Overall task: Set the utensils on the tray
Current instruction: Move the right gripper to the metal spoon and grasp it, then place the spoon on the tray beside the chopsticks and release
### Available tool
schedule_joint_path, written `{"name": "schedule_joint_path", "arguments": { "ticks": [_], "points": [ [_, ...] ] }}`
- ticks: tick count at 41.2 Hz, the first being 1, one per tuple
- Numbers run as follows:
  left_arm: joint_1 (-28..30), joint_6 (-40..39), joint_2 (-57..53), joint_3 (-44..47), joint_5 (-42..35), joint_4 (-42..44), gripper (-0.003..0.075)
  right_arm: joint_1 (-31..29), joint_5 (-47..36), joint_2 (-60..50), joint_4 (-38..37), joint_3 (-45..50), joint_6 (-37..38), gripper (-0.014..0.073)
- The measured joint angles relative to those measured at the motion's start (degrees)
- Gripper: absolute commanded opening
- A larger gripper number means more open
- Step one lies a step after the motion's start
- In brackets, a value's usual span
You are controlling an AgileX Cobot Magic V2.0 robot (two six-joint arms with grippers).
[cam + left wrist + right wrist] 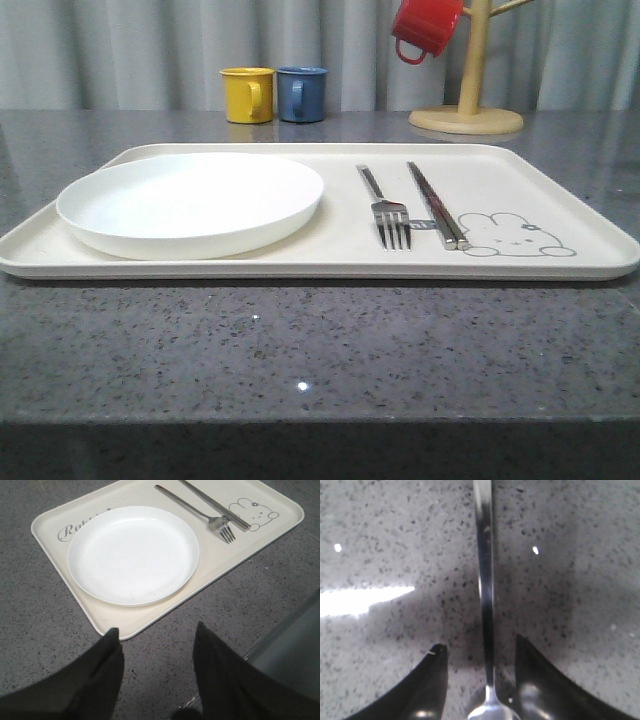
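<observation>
The cream tray [320,268] lies across the grey table. On its right half a fork [386,208] and a pair of chopsticks [436,205] rest side by side next to the bunny drawing. The left wrist view has the tray [50,532], fork [202,515] and chopsticks [216,505] too. My left gripper [157,631] is open over bare table just off a tray corner. My right gripper [480,642] is open, low over the speckled table. The spoon [484,580] has its handle running between the fingers, its bowl at the view's lower edge. Neither finger touches it.
A round white plate [190,200] fills the tray's left half. Behind the tray stand a yellow mug [247,95] and a blue mug [302,94]. A red mug [427,25] hangs on a wooden mug tree [467,105] at the back right.
</observation>
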Motion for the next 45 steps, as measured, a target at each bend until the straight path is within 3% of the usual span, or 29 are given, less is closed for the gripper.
{"name": "schedule_joint_path", "arguments": {
  "ticks": [8,19,33,45],
  "points": [
    [0.0,0.0,0.0,0.0,0.0,0.0,0.0313,0.0,-0.7,0.9,0.0,0.0,0.0,0.0129],
    [0.0,0.0,0.0,0.0,0.0,0.0,0.0313,0.0,-0.8,0.9,0.0,0.0,0.0,-0.0007],
    [0.0,0.0,0.0,0.0,0.0,0.0,0.0313,0.5,2.0,-0.4,2.9,-1.1,0.0,-0.0017],
    [0.0,0.0,0.0,0.0,0.0,0.0,0.0313,10.3,5.1,-7.4,12.4,-2.2,0.0,-0.0017]
  ]
}}
